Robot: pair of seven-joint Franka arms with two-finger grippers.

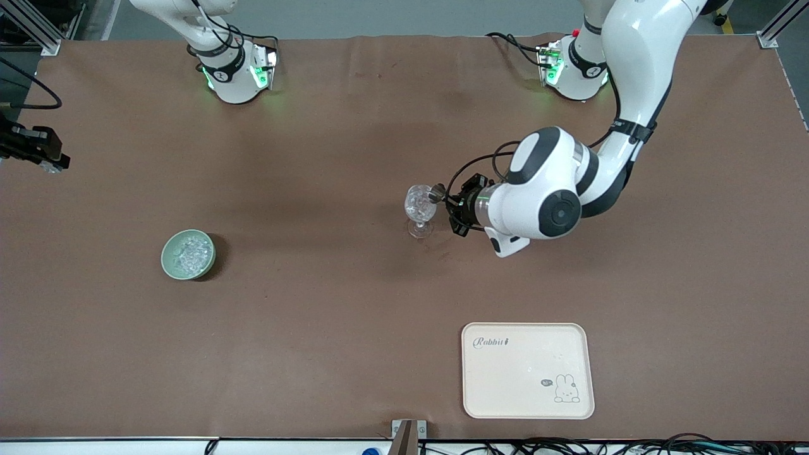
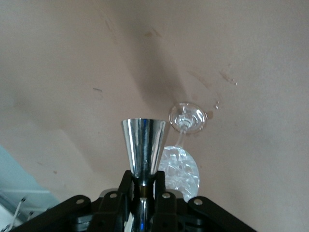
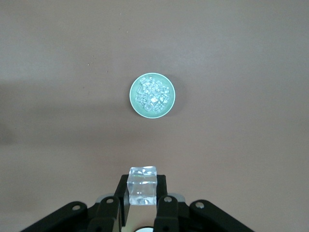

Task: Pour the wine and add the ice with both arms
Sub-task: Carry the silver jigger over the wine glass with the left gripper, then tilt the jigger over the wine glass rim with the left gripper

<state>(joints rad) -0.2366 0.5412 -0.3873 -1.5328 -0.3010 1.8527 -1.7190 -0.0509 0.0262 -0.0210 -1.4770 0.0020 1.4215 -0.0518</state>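
Left gripper [image 2: 143,195]: clamped on the stem of a shiny metal jigger [image 2: 143,147], tipped sideways at the rim of the stemmed glass [image 1: 419,210].
Right gripper [image 3: 141,200]: closed on one clear ice cube [image 3: 142,185], up in the air at the right arm's end of the tabletop [image 1: 316,158], well apart from the glass.
Ice supply: heap of ice [image 3: 153,94] in the green bowl [image 1: 165,256], below and ahead of the right gripper.
Glass: its bowl glitters; whether that is ice, liquid or cut pattern I cannot tell.
Done, likely: pour under way or finishing.
Left: carry the cube to the glass, drop it.
Tray [image 1: 480,398]: unused.
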